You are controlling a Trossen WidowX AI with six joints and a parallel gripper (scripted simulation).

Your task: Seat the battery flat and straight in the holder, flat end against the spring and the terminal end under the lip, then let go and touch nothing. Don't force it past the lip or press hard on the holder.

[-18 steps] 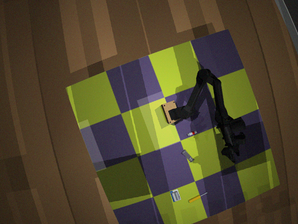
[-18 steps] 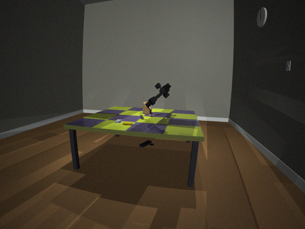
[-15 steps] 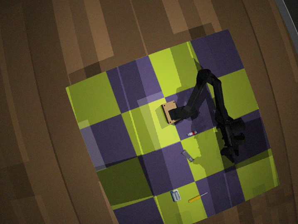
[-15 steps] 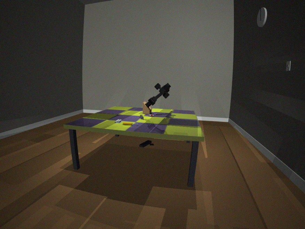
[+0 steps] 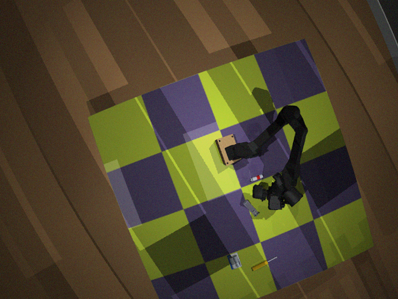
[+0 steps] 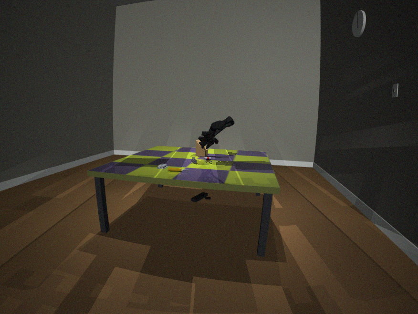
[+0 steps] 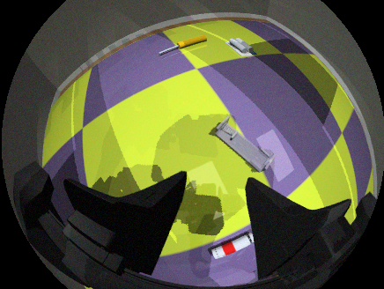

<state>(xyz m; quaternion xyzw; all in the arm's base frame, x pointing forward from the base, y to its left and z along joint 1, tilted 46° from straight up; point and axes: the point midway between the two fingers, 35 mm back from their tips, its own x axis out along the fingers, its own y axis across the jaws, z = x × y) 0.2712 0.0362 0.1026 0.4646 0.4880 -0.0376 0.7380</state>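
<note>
Nothing seated yet: my gripper (image 7: 217, 180) hangs half-spread and empty, battery (image 7: 232, 245) at its five o'clock. The holder (image 7: 242, 144) waits empty at one o'clock.

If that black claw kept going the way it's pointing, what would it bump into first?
Most likely the bare checkered table top, short of the grey holder. The open gripper holds nothing; the battery lies nearer the wrist, by one finger. Depth is uncertain.

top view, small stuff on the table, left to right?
Blue-grey box → wooden block → holder → screwdriver → battery → gripper, open and empty.
</note>
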